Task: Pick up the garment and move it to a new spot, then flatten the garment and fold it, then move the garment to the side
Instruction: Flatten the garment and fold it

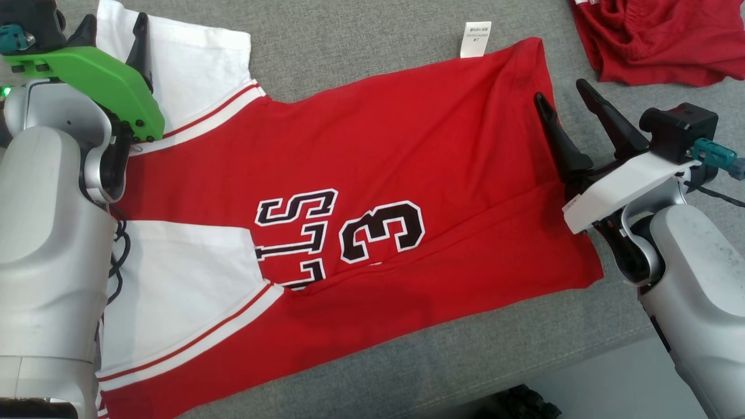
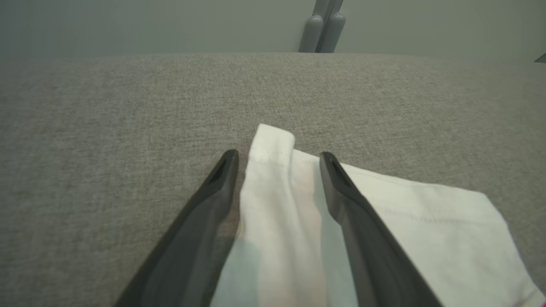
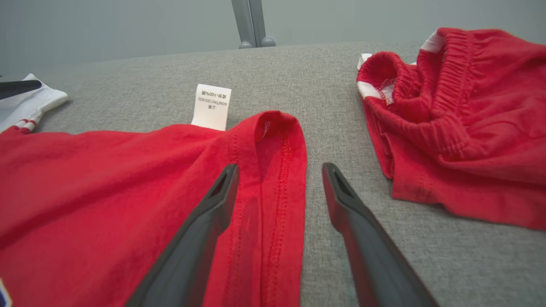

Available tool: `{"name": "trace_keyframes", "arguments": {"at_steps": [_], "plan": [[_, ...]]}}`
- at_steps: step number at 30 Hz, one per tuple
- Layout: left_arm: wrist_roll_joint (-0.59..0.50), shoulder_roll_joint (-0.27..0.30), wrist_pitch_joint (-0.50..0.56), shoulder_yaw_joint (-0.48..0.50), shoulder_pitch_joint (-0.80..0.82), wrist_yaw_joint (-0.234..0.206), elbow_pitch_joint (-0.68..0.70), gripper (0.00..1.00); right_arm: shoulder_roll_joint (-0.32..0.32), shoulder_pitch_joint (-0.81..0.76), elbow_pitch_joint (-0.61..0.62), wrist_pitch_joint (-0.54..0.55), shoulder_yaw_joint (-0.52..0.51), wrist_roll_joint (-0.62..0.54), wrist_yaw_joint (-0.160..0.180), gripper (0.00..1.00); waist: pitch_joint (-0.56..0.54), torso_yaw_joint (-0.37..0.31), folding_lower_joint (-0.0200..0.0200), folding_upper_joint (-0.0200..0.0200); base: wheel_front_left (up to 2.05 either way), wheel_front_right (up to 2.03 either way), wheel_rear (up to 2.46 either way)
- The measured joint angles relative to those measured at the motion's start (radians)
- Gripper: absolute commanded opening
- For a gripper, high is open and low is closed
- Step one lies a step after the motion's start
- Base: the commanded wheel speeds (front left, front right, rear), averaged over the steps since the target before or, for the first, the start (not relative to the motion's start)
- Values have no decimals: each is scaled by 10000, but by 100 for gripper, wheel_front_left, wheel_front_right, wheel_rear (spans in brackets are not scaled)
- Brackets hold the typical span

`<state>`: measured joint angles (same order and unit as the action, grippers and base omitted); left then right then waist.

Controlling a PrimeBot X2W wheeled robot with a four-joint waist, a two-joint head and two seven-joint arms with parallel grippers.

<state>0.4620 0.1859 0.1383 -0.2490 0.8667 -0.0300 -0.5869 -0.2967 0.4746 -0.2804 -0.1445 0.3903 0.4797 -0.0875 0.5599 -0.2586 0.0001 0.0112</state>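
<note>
Left gripper (image 2: 278, 157) is held spread astride the shirt's (image 1: 372, 174) sleeve (image 2: 273, 187); right gripper (image 3: 280, 167) is spread astride the hem (image 3: 277, 140). Shirt is laid flat between them, lengthwise arm to arm.

The right pincer (image 3: 279, 167) gapes open, one finger over the hem of the red jersey (image 3: 106, 183), the other over the grey bench (image 3: 324, 85). Red shorts (image 3: 460, 128) lie crumpled at the far right.
</note>
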Motion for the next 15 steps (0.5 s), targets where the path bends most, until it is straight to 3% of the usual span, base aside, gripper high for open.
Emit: {"name": "trace_keyframes", "arguments": {"at_steps": [2, 3, 15], "plan": [[-2, -10, -86, -42, 58, 50, -196, 12, 36, 34, -121, -19, 17, -25, 0, 100, -7, -2, 0, 0, 0, 0, 0], [-2, -17, -100, -54, 81, 81, -270, 0, 44, 66, -173, -50, 17, -33, -2, 100, -14, 0, 0, 0, 0, 0, 0], [336, -708, -1152, -36, 360, 750, -732, 0, -194, 790, -767, -6, 36, -102, -92, 100, -285, 379, 0, 0, 0, 0, 0]]}}
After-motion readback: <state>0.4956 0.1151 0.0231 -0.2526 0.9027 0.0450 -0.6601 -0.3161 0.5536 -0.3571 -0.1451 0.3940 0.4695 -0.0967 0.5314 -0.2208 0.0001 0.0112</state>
